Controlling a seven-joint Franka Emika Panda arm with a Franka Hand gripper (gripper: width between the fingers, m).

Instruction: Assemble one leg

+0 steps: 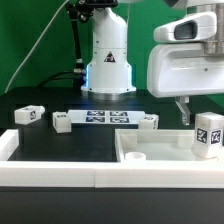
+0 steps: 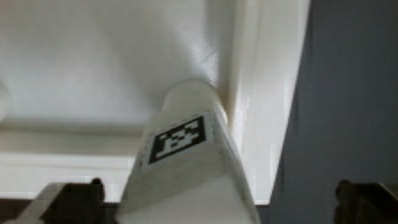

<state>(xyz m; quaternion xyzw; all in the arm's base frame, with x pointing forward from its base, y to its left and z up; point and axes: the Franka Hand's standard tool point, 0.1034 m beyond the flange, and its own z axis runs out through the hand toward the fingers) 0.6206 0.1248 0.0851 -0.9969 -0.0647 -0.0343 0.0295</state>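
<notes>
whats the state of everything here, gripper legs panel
gripper, open, not touching any leg
upright leg, standing on the panel, not gripped
loose legs, lying on the table, off the panel
panel, flat on the table

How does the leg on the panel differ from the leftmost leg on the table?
The panel leg stands on end on the white panel; the leftmost leg lies low on the black table. The panel leg sits by the open gripper; the leftmost leg lies far from it. Both are white with tags.
</notes>
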